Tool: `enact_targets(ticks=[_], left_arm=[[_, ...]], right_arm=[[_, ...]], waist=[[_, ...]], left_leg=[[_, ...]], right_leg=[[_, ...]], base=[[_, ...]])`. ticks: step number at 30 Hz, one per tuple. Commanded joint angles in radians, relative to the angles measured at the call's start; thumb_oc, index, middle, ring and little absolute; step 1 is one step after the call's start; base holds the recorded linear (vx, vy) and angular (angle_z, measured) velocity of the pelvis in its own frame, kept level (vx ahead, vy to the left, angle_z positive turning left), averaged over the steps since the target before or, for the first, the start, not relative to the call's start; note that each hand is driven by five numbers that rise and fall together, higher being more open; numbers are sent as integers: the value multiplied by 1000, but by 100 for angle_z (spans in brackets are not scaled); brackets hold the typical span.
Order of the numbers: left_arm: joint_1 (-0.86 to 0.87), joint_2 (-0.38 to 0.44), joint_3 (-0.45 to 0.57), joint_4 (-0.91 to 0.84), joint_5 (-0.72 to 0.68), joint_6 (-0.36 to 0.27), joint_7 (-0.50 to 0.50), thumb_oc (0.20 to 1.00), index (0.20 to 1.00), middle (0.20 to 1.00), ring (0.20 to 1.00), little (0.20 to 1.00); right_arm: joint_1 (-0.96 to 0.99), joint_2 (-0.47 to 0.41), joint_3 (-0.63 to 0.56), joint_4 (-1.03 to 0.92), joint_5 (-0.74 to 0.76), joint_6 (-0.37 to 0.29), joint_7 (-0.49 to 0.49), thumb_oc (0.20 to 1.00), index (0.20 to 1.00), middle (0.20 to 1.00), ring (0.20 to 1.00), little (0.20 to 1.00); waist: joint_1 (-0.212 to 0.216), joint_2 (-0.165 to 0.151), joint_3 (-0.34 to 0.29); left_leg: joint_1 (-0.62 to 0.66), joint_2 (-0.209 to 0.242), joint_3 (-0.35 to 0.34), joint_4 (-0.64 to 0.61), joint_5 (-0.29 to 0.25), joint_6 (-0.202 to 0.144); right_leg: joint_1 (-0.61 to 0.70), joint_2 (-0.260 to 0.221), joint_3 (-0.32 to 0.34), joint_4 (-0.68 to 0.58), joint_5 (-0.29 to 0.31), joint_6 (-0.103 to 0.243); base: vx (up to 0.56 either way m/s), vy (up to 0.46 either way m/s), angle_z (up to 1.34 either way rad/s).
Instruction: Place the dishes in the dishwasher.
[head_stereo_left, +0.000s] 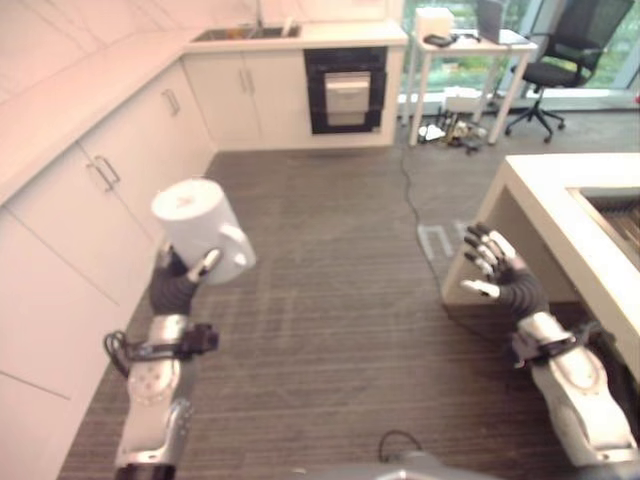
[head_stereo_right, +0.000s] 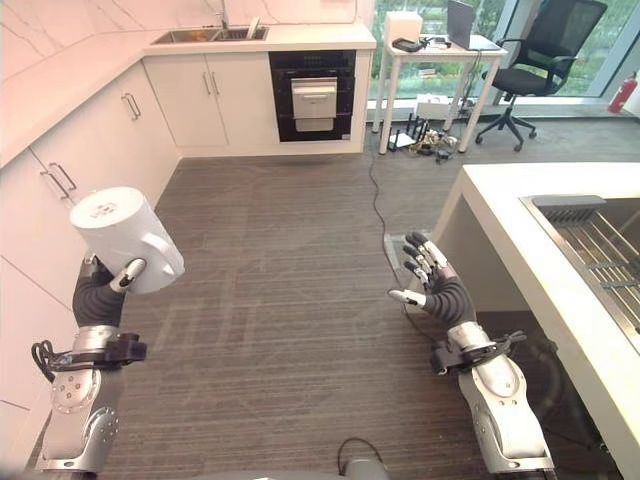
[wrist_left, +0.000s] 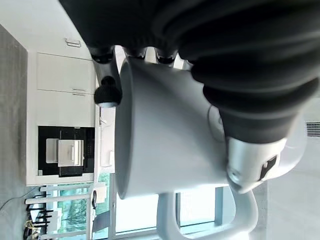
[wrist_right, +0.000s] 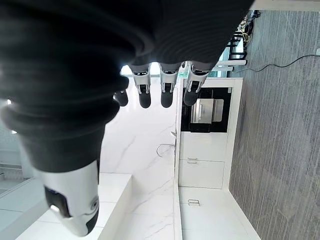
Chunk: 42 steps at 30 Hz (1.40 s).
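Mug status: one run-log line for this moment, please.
left hand: shut on white mug | right hand: open, empty | dish rack: right

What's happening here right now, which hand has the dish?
The left hand is holding a white mug up in the air, bottom end up, fingers and thumb curled around its body, out over the grey floor beside the white cabinets. The right hand is empty, fingers relaxed, next to the white counter with a wire dish rack set in it. The mug is not yet set down anywhere.
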Motion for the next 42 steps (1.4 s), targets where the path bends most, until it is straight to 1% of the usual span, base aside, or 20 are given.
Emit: enact_targets(ticks=[1,4,6,7,8,10,12,13,17,20,23,25,26,27,28,30,32,35,38,42], left_arm=[[-23,42,-2,-48,-33,-30,-32,200,200,200,200,200],[-29,38,-5,-26,-41,-31,-43,200,200,200,200,200],[-31,33,-8,-20,-46,-41,-43,200,200,200,200,200],[-29,31,-5,-21,-48,-45,-46,200,200,200,200,200],[-29,26,0,-23,-44,-48,-52,200,200,200,200,200],[-35,29,6,-20,-51,-41,-59,200,200,200,200,200],[-34,34,8,-15,-57,-36,-61,200,200,200,200,200],[-31,35,11,-15,-59,-35,-65,200,200,200,200,200],[35,17,33,-43,-59,-53,-90,200,200,200,200,200],[36,32,43,-50,-60,-52,-93,200,200,200,200,200],[3,62,46,-44,-66,-23,-102,200,200,200,200,200],[-21,71,42,-42,-68,0,-133,200,200,200,200,200],[-31,70,36,-41,-61,1,-139,200,200,200,200,200],[-53,70,23,-38,-41,2,-151,200,200,200,200,200],[-58,72,19,-39,-35,3,-150,200,200,200,200,200],[-69,72,8,-45,-7,10,-135,200,200,200,200,200],[-90,88,5,-51,-21,32,-132,200,200,200,200,200],[-85,94,4,-54,-21,28,-150,200,200,200,200,200],[-67,78,-25,-68,11,26,-136,200,200,200,200,200],[-60,88,-42,-87,13,32,-113,200,200,200,200,200]], right_arm=[[-29,7,-23,-43,43,-60,16,1000,1000,1000,1000,1000],[-34,0,-22,-18,47,-81,17,1000,1000,1000,1000,1000],[-41,-5,-15,-7,43,-94,20,1000,1000,1000,1000,1000],[-41,-7,-14,-6,43,-100,25,1000,1000,1000,1000,1000],[-45,-2,-12,0,31,-111,30,1000,1000,1000,1000,1000],[-57,1,-6,3,21,-106,21,1000,1000,1000,1000,1000],[-74,3,3,0,9,-92,20,1000,1000,1000,1000,1000],[-71,3,2,-7,3,-91,28,1000,1000,1000,1000,1000],[-10,-16,-17,-38,14,-116,64,1000,1000,1000,1000,1000],[-3,-47,-38,-49,43,-118,87,1000,1000,1000,1000,1000],[-15,-48,-54,-54,66,-103,69,1000,1000,1000,1000,1000],[-26,-24,-56,-61,60,-93,35,1000,1000,1000,1000,1000],[-34,-10,-53,-61,53,-93,28,1000,1000,1000,1000,1000],[-46,19,-47,-68,36,-101,21,1000,1000,1000,1000,1000],[-48,28,-43,-71,30,-103,19,1000,1000,1000,1000,1000],[-71,51,-19,-68,11,-102,23,1000,1000,1000,1000,1000],[-83,43,-1,-60,-2,-109,9,1000,1000,1000,1000,1000],[-43,13,-40,-70,46,-134,15,1000,1000,1000,1000,1000],[3,-1,-78,-85,75,-151,43,1000,1000,1000,1000,1000],[-11,-27,-78,-105,91,-136,21,1000,1000,1000,1000,1000]], waist=[[16,-14,27],[20,-20,58],[36,-47,88],[42,-59,106],[50,-63,128],[56,-56,132],[60,-10,130],[63,1,124],[98,24,122],[88,24,117],[95,3,93],[103,-33,64],[100,-35,56],[88,-19,57],[85,-9,60],[74,14,72],[61,16,82],[29,-9,108],[-29,-29,123],[-31,-36,97]], left_leg=[[-22,-45,-14,107,-3,2],[2,-43,-10,107,72,-15],[17,-69,-30,107,231,-34],[-4,-80,-33,154,262,-35],[-61,-79,-21,207,263,-30],[-70,-64,14,127,258,-27],[-157,-2,29,107,194,-34],[-192,12,19,107,184,-38],[-349,28,-114,107,256,-84],[-325,41,-72,107,211,-74],[-275,-1,-67,107,170,-34],[-246,-62,-84,107,141,11],[-234,-73,-94,107,131,23],[-199,-92,-121,107,107,44],[-186,-95,-128,107,99,49],[-144,-91,-115,107,69,59],[-125,-91,-93,107,71,54],[-56,-112,-99,107,37,49],[27,-151,-127,107,-41,60],[88,-155,-105,107,-112,72]], right_leg=[[142,54,-45,-128,88,-6],[160,61,-35,-128,80,-21],[179,52,-9,-128,73,-40],[190,45,3,-128,74,-47],[202,47,9,-128,79,-50],[208,50,2,-128,76,-41],[222,90,-12,-128,57,-27],[233,100,-9,-128,48,-24],[305,128,14,-128,7,-37],[336,101,10,-128,4,-21],[403,61,21,-128,29,25],[429,21,12,-128,158,82],[433,17,1,-128,237,97],[410,20,-16,-38,365,113],[387,23,-20,37,383,114],[258,19,-37,211,391,104],[191,44,-79,108,304,76],[147,24,-125,-128,302,66],[-81,-47,-17,-128,299,85],[-136,-80,-49,-128,270,98]], base=[[53,-75,1],[56,-80,2],[54,-112,1],[58,-98,-15],[57,-45,-16],[118,35,-5],[214,156,6],[343,234,20],[406,244,12],[451,281,-41],[443,248,-56],[407,224,-13],[457,312,27],[350,277,37],[348,325,38],[242,248,38],[298,120,-12],[318,-49,-3],[529,-153,52],[504,-233,4]])
